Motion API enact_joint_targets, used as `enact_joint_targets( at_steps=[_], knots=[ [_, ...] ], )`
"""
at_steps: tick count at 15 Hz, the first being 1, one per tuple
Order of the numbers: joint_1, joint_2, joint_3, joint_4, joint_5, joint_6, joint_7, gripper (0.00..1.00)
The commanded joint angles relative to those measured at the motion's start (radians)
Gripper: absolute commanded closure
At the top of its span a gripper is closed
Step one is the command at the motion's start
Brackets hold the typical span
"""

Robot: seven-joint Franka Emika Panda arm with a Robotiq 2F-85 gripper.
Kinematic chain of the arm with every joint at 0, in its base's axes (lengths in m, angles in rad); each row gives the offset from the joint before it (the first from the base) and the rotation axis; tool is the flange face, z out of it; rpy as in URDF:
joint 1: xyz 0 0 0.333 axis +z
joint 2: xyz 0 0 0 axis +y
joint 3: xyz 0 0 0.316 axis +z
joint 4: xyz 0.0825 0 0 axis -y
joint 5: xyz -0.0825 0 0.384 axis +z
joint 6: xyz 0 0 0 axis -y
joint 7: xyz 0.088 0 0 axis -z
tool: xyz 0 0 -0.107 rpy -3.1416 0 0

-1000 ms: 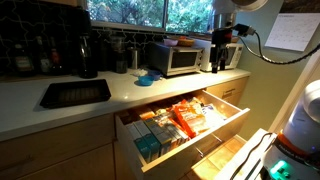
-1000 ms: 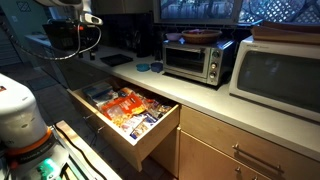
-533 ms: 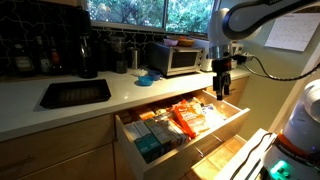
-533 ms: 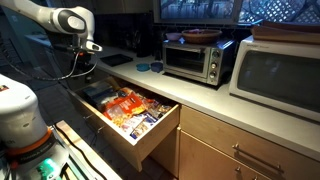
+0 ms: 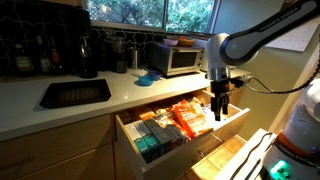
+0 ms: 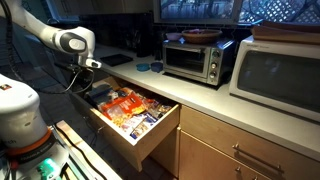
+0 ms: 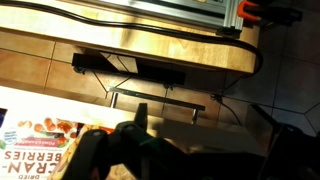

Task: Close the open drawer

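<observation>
Under the pale countertop [image 5: 130,88], beside the dark baking tray [image 5: 75,93], we see the drawer [image 5: 195,150] pulled well out. Its light-wood front stands clear of the cabinet faces, and its tray is packed with orange snack bags [image 5: 190,118] and teal boxes [image 5: 150,146]. Our gripper [image 5: 220,112] hangs over that open drawer, below the toaster oven [image 5: 175,58], pointing down with its fingers spread and nothing between them, and the wrist view shows a dried cranberries bag [image 7: 35,148] beneath it
</observation>
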Motion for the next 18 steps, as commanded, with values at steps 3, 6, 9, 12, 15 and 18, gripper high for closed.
enact_joint_targets(
  at_steps=[3, 6, 9, 12, 15, 18],
  knots=[
    [0.006, 0.073, -0.002, 0.002, 0.022, 0.046, -0.015, 0.0],
    [0.006, 0.109, -0.003, 0.008, 0.024, 0.061, -0.029, 0.0],
    [-0.015, 0.179, -0.001, 0.05, -0.012, -0.011, 0.025, 0.0],
    [-0.02, 0.247, -0.004, 0.064, -0.007, -0.058, 0.016, 0.0],
    [-0.027, 0.3, -0.006, 0.061, 0.0, -0.046, 0.008, 0.0],
    [-0.037, 0.369, -0.012, 0.068, 0.008, -0.032, 0.011, 0.34]
  ],
)
